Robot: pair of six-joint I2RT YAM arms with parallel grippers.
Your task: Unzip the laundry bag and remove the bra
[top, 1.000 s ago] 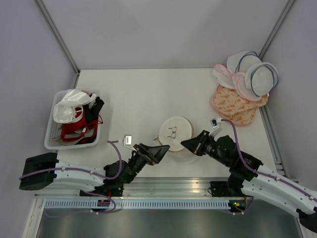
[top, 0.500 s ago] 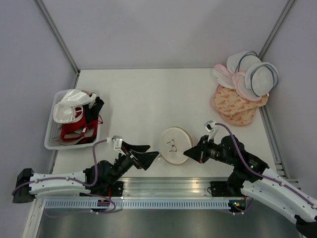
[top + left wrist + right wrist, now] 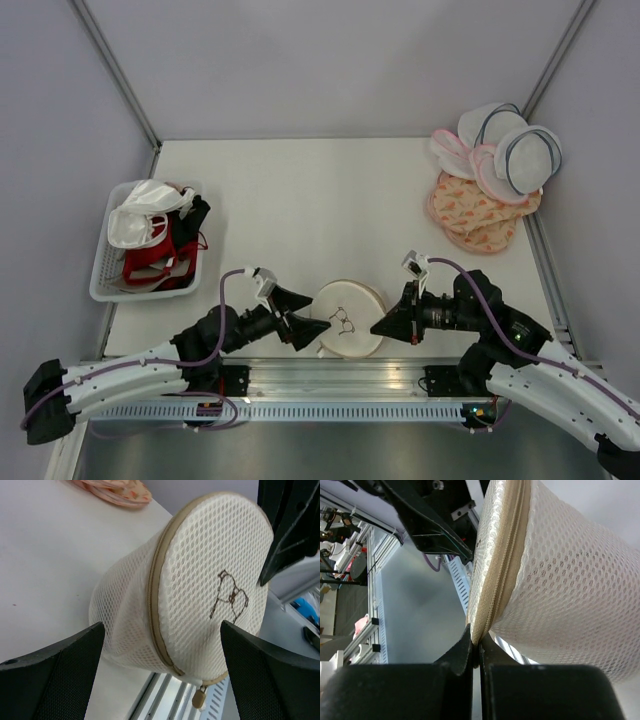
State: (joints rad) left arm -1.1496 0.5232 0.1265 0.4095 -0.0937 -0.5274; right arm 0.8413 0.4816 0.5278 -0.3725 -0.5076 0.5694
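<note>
The laundry bag sits tipped at the middle of the counter's near edge, the right hand pinched shut on its zip seam, the left hand spread wide and empty just beside it; that thin pinch slipping could drop it overboard.

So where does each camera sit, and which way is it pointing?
Top external: fixed above and behind the arms, looking down on the table; both arms show, left gripper and right gripper flanking the laundry bag.
Left wrist: on the left arm, looking past its open fingers at the bag's face.
Right wrist: on the right arm, looking along its fingers, shut on the bag's rim.
All three show the bag.
</note>
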